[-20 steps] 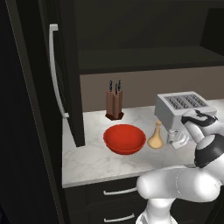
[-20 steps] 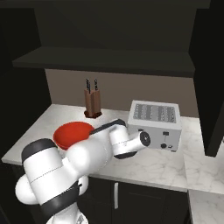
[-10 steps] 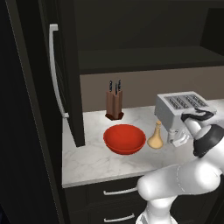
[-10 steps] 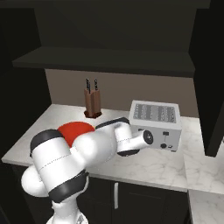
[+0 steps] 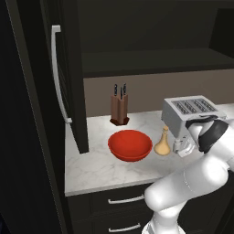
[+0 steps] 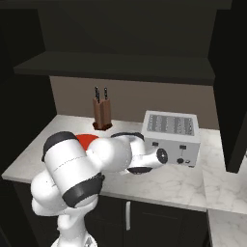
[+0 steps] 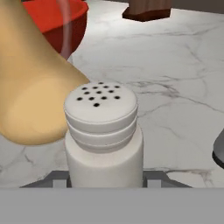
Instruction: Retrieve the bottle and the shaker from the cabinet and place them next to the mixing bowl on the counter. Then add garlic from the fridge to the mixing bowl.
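A glossy red mixing bowl, a tan-yellow bottle and a white shaker with dark holes sit on the grey-veined white marble bench.

Glossy white arm, thick rounded segments, smooth bulbous shells. Dark grey-black bands at joints: one ringing wrist end at right of left base view, one wrapping big elbow shell at lower left of right base view. Small round dark-centred cap on side of forearm link. No cables, screws or markings discernible.
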